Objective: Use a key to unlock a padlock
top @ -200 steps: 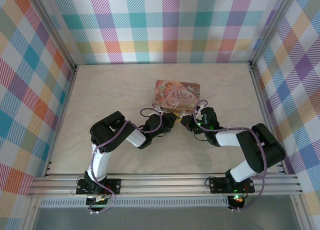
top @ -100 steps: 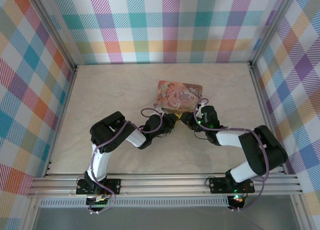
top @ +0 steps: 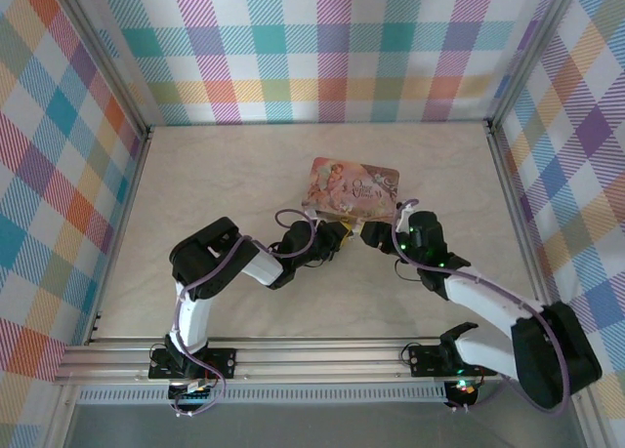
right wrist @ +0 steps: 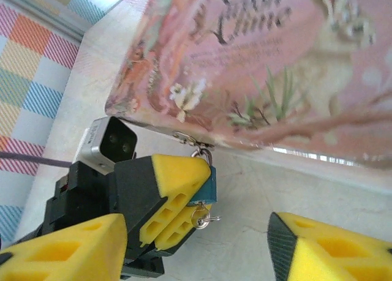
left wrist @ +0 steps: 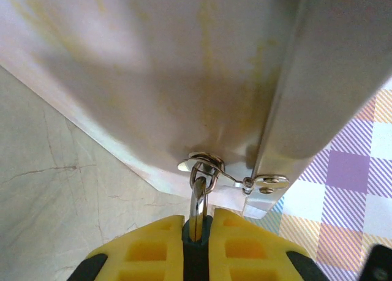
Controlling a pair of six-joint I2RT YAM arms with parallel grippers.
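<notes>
The left gripper [left wrist: 197,232] is clamping the tiny blue-and-silver metal padlock [right wrist: 211,186], which is hanging on the clasp of the pink illustrated rectangular box [right wrist: 294,60], probably to steady it. The right gripper [right wrist: 196,247] is rising with its jaws opening beside what seems to be the small silver key [right wrist: 199,218] in the padlock.

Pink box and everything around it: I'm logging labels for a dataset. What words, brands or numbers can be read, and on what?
On the box lid: an ornate script title, cut off at the frame edge in the right wrist view and small in the top view; it seems to read 'Once Upon a Time'.
On the padlock: no marking legible.
No other text can be read.
</notes>
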